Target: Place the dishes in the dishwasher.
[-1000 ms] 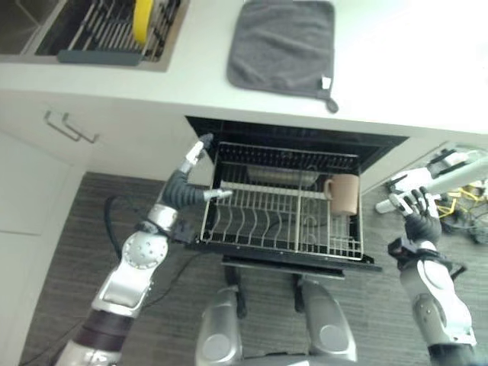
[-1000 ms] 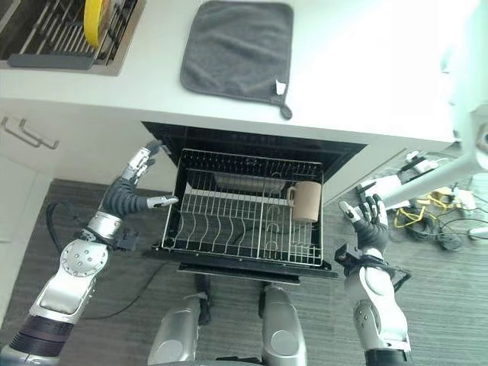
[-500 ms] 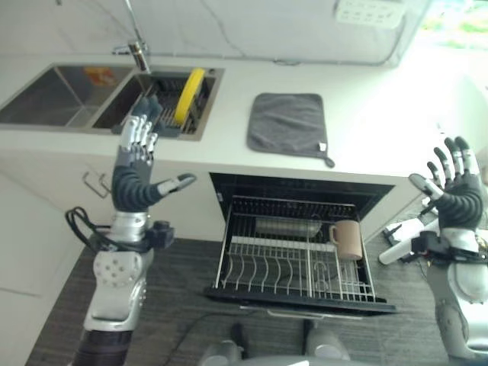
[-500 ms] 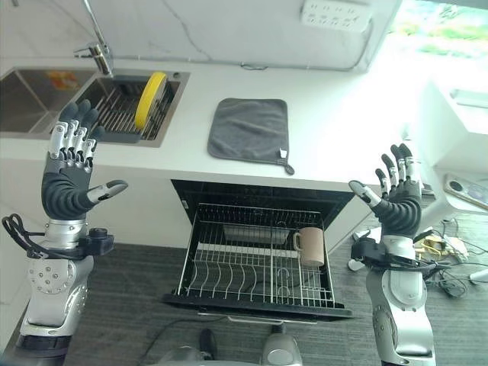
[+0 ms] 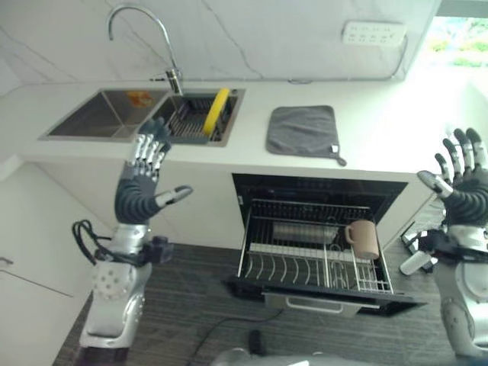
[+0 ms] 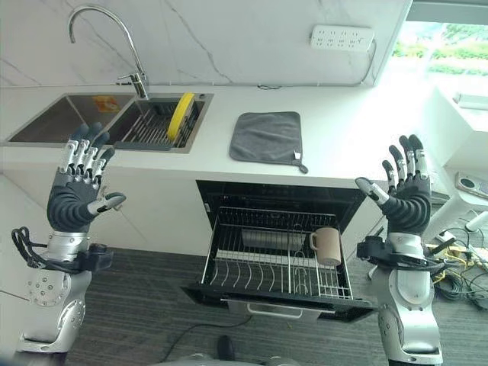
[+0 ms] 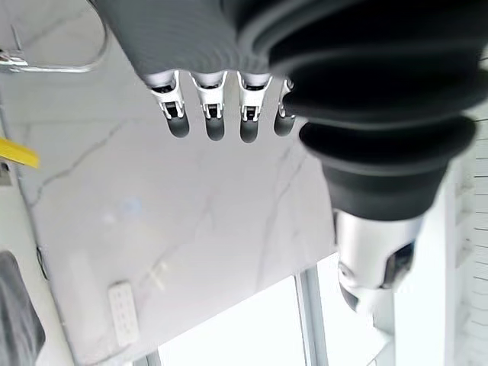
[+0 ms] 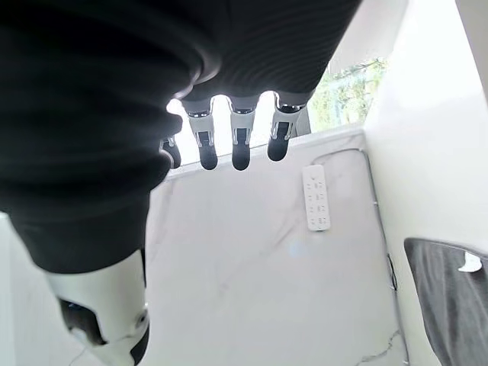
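Left eye view, yellow plate [image 5: 216, 111] upright on edge in sink rack [image 5: 192, 120]

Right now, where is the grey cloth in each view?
Left eye view: cloth flat on the counter, over the open dishwasher.
Right eye view: same spot, mid-counter.
Left wrist view: dark patch at the picture's edge, near the socket strip.
Right wrist view: at the edge, a white tag on it.
Shared landmark: the socket strip on the wall.

Left robot hand [image 7: 229, 69] fingers straight, empty, facing marble wall [image 7: 175, 229], faucet [image 7: 53, 61].
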Available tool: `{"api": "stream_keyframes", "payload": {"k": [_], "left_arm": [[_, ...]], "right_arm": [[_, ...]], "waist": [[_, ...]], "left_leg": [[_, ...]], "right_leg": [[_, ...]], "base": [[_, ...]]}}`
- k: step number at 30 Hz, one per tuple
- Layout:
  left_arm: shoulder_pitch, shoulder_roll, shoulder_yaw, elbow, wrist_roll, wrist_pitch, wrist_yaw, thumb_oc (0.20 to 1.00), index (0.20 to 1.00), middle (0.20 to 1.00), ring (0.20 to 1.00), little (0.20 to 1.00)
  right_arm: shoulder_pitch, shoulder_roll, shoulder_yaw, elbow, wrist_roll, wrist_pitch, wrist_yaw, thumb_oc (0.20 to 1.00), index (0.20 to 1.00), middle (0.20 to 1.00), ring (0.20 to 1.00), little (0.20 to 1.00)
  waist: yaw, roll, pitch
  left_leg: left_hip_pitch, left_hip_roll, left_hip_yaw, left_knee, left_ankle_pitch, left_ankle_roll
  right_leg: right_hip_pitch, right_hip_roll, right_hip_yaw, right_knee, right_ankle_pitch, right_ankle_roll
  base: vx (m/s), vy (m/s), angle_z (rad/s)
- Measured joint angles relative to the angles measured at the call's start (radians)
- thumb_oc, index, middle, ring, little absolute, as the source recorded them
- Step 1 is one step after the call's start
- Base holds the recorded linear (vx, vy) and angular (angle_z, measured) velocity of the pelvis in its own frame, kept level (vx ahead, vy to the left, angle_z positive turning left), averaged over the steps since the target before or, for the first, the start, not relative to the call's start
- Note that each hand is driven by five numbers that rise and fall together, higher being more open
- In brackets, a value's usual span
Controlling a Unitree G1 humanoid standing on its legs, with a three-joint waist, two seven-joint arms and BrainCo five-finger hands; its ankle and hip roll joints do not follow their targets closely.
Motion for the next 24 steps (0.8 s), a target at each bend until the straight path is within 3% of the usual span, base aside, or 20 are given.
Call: {"api": "stream_keyframes", "payload": {"k": [1,3,5,6,8,11,12,13,14,16,18,19,20,21,22,23,24], "left_arm": [[-0.02,0.002,0.0,0.002,-0.016,0.005,-0.001,1.0,1.0,1.0,1.0,1.0],[-0.046,0.014,0.003,-0.004,-0.043,0.008,0.001,1.0,1.0,1.0,1.0,1.0],[-0.047,0.012,0.0,0.001,-0.078,0.009,0.0,1.0,1.0,1.0,1.0,1.0],[-0.052,0.013,-0.001,0.001,-0.081,0.01,0.002,1.0,1.0,1.0,1.0,1.0],[-0.08,0.01,-0.033,0.026,-0.08,0.007,0.006,1.0,1.0,1.0,1.0,1.0],[-0.074,0.003,-0.068,0.042,-0.078,0.001,0.005,1.0,1.0,1.0,1.0,1.0],[-0.072,0.009,-0.059,0.045,-0.078,0.001,0.004,1.0,1.0,1.0,1.0,1.0],[-0.075,0.013,-0.044,0.044,-0.08,0.001,0.005,1.0,1.0,1.0,1.0,1.0],[-0.086,0.017,-0.035,0.044,-0.084,0.005,0.003,1.0,1.0,1.0,1.0,1.0],[-0.087,0.014,-0.039,0.045,-0.12,0.033,-0.02,1.0,1.0,1.0,1.0,1.0],[-0.085,0.004,-0.042,0.045,-0.121,0.048,-0.035,1.0,1.0,1.0,1.0,1.0],[-0.074,0.005,-0.044,0.043,-0.119,0.051,-0.041,1.0,1.0,1.0,1.0,1.0],[-0.057,0.01,-0.043,0.035,-0.118,0.057,-0.046,1.0,1.0,1.0,1.0,1.0],[-0.05,0.01,-0.038,0.025,-0.12,0.066,-0.049,1.0,1.0,1.0,1.0,1.0],[-0.052,0.009,-0.035,0.007,-0.121,0.081,-0.053,1.0,1.0,1.0,1.0,1.0],[-0.065,0.015,-0.037,-0.002,-0.122,0.09,-0.058,1.0,1.0,1.0,1.0,1.0],[-0.084,0.018,-0.036,-0.003,-0.122,0.09,-0.064,1.0,1.0,1.0,1.0,1.0]], "right_arm": [[-0.002,-0.018,-0.01,0.001,0.0,0.0,0.0,1.0,1.0,1.0,1.0,1.0],[0.004,-0.034,-0.019,-0.002,0.001,0.0,0.003,1.0,1.0,1.0,1.0,1.0],[0.012,-0.035,-0.031,-0.002,0.005,-0.001,0.024,1.0,1.0,1.0,1.0,1.0],[0.02,-0.04,-0.077,0.0,0.025,-0.003,0.039,1.0,1.0,1.0,1.0,1.0],[0.021,-0.06,-0.107,0.019,0.035,-0.004,0.044,1.0,1.0,1.0,1.0,1.0],[0.012,-0.101,-0.108,0.023,0.041,-0.004,0.05,1.0,1.0,1.0,1.0,1.0],[0.018,-0.07,-0.1,0.02,0.041,-0.004,0.053,1.0,1.0,1.0,1.0,1.0],[0.027,-0.059,-0.093,0.015,0.04,-0.003,0.054,1.0,1.0,1.0,1.0,1.0],[0.03,-0.036,-0.094,0.0,0.04,-0.004,0.053,1.0,1.0,1.0,1.0,1.0],[0.052,0.015,-0.09,-0.037,0.041,-0.004,0.051,1.0,1.0,1.0,1.0,1.0],[0.04,0.058,-0.058,-0.075,0.037,-0.003,0.051,1.0,1.0,1.0,1.0,1.0],[0.024,0.054,-0.032,-0.078,0.018,0.001,0.054,1.0,1.0,1.0,1.0,1.0],[0.01,0.035,-0.016,-0.079,0.006,0.01,0.055,1.0,1.0,1.0,1.0,1.0],[0.006,0.009,-0.013,-0.08,-0.001,0.021,0.051,1.0,1.0,1.0,1.0,1.0],[0.002,-0.028,-0.012,-0.082,-0.001,0.034,0.042,1.0,1.0,1.0,1.0,1.0],[0.006,-0.046,-0.012,-0.084,-0.001,0.038,0.033,1.0,1.0,1.0,1.0,1.0],[0.007,-0.059,-0.013,-0.084,-0.001,0.039,0.029,1.0,1.0,1.0,1.0,1.0]], "waist": [[-0.005,-0.002,0.0],[-0.028,0.0,-0.001],[-0.038,-0.006,0.002],[-0.053,0.0,0.003],[-0.062,0.01,0.005],[-0.061,0.04,0.009],[-0.06,0.012,0.012],[-0.061,-0.029,0.011],[-0.055,-0.051,0.02],[-0.046,-0.041,0.036],[-0.024,-0.036,0.04],[-0.005,-0.025,0.046],[0.012,-0.005,0.053],[0.015,0.01,0.054],[0.025,0.021,0.061],[0.012,0.025,0.059],[0.005,0.02,0.059]], "left_leg": [[0.005,0.055,0.001,0.014,-0.015,-0.029],[0.046,0.177,-0.003,-0.036,-0.007,-0.05],[0.093,0.231,-0.002,-0.117,0.012,-0.081],[0.115,0.268,0.005,-0.193,0.023,-0.096],[0.102,0.273,0.043,-0.2,0.027,-0.099],[0.105,0.232,0.053,-0.139,0.015,-0.073],[0.103,0.167,0.076,-0.137,-0.007,-0.089],[0.083,0.091,0.096,-0.124,-0.025,-0.055],[0.062,0.047,0.103,-0.103,-0.042,-0.017],[0.054,0.005,0.1,-0.1,-0.054,0.03],[0.066,-0.046,0.115,-0.133,-0.052,0.083],[0.089,-0.059,0.141,-0.172,-0.042,0.103],[0.111,-0.06,0.16,-0.205,-0.03,0.118],[0.121,-0.067,0.156,-0.221,-0.033,0.14],[0.143,-0.064,0.151,-0.244,-0.01,0.147],[0.148,-0.064,0.133,-0.261,-0.004,0.14],[0.15,-0.068,0.123,-0.271,-0.004,0.127]], "right_leg": [[-0.008,-0.007,0.002,0.003,0.007,0.002],[-0.03,-0.01,0.012,0.008,0.016,0.01],[-0.039,-0.024,0.035,0.008,0.027,0.027],[-0.054,-0.05,0.048,0.007,0.044,0.057],[-0.06,-0.09,0.052,0.004,0.057,0.102],[-0.077,-0.17,0.089,0.01,0.063,0.171],[-0.075,-0.23,0.109,0.006,0.07,0.181],[-0.076,-0.305,0.115,-0.024,0.091,0.161],[-0.093,-0.346,0.118,-0.023,0.184,0.158],[-0.114,-0.38,0.127,-0.009,0.319,0.134],[-0.179,-0.43,0.112,0.047,0.433,0.164],[-0.199,-0.435,0.073,0.058,0.47,0.179],[-0.2,-0.407,0.026,0.08,0.436,0.192],[-0.199,-0.365,-0.002,0.142,0.342,0.216],[-0.209,-0.283,0.003,0.261,0.189,0.209],[-0.203,-0.207,0.008,0.32,0.094,0.184],[-0.201,-0.147,0.01,0.322,0.046,0.165]], "base": [[-0.04,0.292,0.0],[0.0,0.36,-0.08],[0.02,0.553,-0.21],[0.04,0.702,-0.18],[0.03,0.666,-0.07],[0.01,0.562,-0.17],[0.05,0.644,-0.06],[0.06,0.578,0.08],[0.06,0.586,0.15],[0.04,0.513,0.15],[0.03,0.438,-0.11],[0.06,0.475,-0.43],[0.07,0.414,-0.43],[0.05,0.349,-0.37],[0.05,0.235,0.07],[0.05,0.188,0.22],[0.09,0.155,0.45]]}}
